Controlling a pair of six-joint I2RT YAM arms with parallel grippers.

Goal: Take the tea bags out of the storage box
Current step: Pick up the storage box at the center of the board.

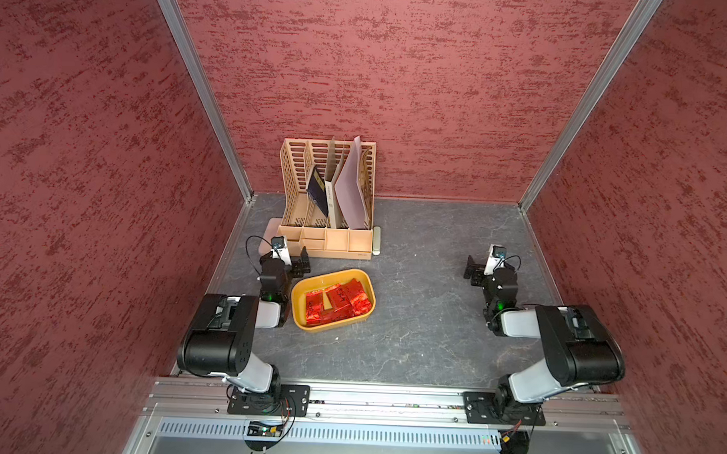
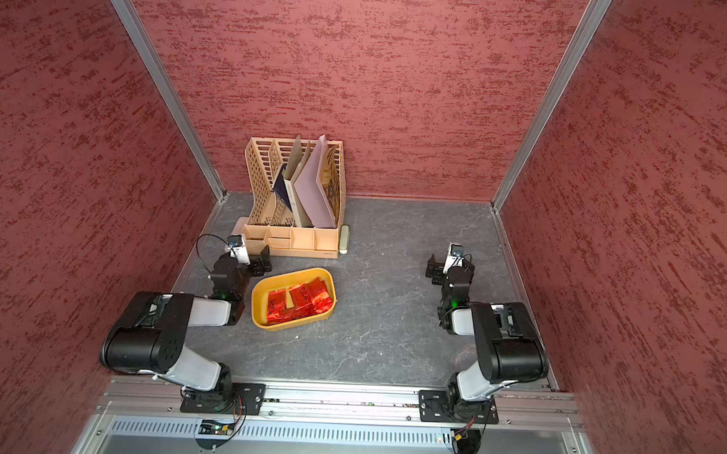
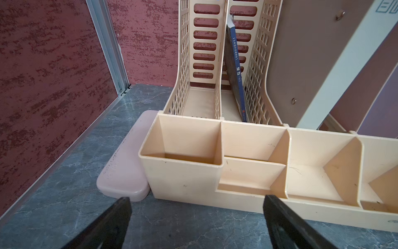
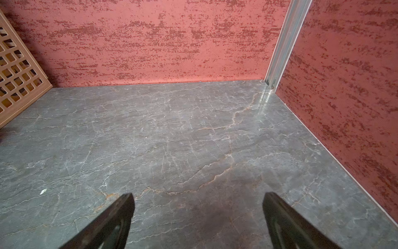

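Note:
The storage box (image 1: 298, 313) (image 2: 258, 311), a shallow mustard-yellow tub, sits left of the table's middle in both top views. Several red foil tea bags (image 1: 337, 303) (image 2: 300, 301) lie overlapping inside it. My left gripper (image 1: 299, 265) (image 2: 263, 263) hangs open just behind the box's far left corner, facing the tan organizer. In the left wrist view its jaws (image 3: 197, 199) stand wide apart over bare table. My right gripper (image 1: 474, 272) (image 2: 435, 271) is far to the right, open and empty (image 4: 199, 195). Neither wrist view shows the box or tea bags.
A tan slotted desk organizer (image 1: 326, 239) (image 3: 183, 172) (image 4: 17, 71) with books and folders stands against the back wall. A flat pink case (image 1: 267, 233) (image 3: 122, 172) lies at its left side, and a small pale bar (image 1: 376, 241) at its right. Red walls enclose three sides.

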